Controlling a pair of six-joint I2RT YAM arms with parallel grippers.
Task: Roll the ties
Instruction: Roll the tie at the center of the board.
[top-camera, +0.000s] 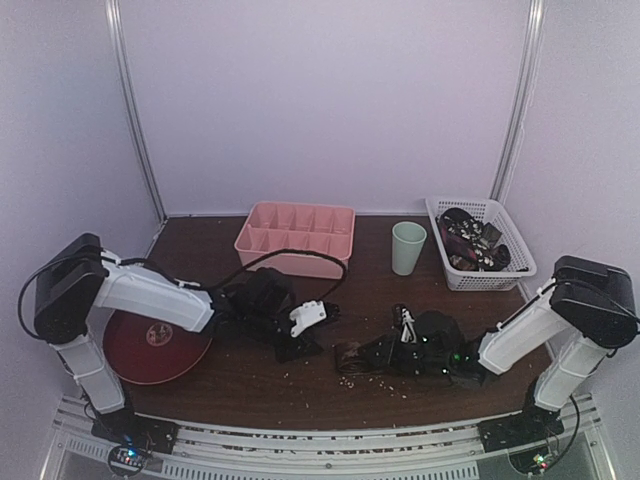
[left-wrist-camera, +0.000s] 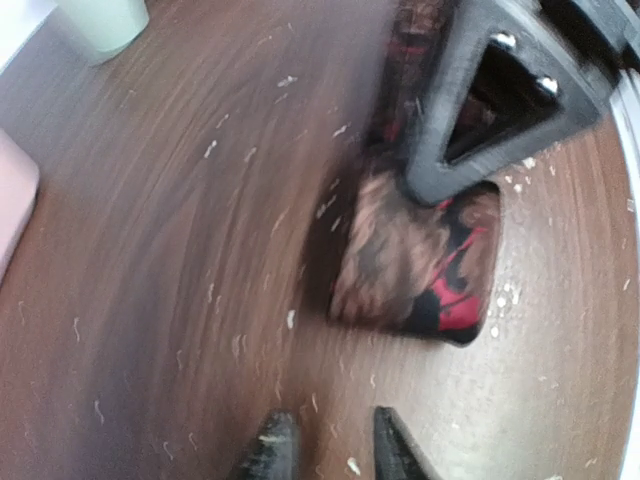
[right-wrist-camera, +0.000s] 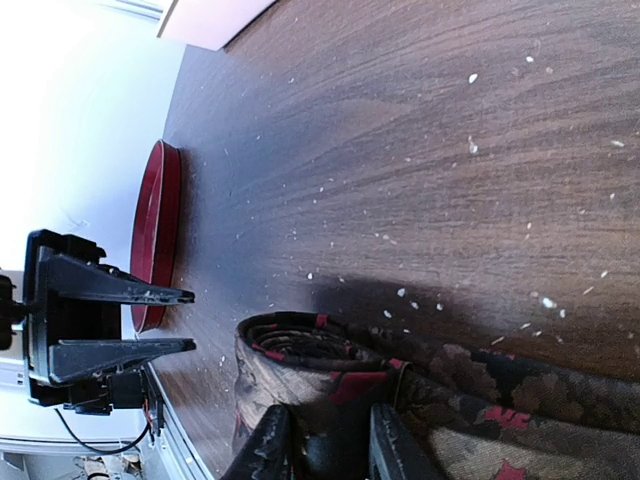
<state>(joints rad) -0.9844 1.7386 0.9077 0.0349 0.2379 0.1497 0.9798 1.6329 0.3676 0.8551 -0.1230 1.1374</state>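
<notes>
Black-and-red patterned fabric, a partly coiled tie (right-wrist-camera: 300, 350), lies on the wooden table (left-wrist-camera: 150, 250). Its roll sits just ahead of the right gripper (right-wrist-camera: 325, 455), whose fingers pinch the cloth right behind the coil, and the unrolled tail trails off to one side of them. The right arm is stretched low and inward across the table, wrist close to the surface. The left gripper (left-wrist-camera: 335, 455) hovers a little apart from the tie, pointing at the roll, fingers slightly spread and holding nothing. Its arm bends at the elbow and reaches toward the centre, past a red plate (right-wrist-camera: 155, 230). The tie looks light, limp and probably slick, so the coil would likely loosen if let go. It seems best held across the roll's full width, squeezing its flat sides, while the free fingers steady the open end. Pale crumbs (left-wrist-camera: 290, 319) dot the wood around both sets of fingers.
</notes>
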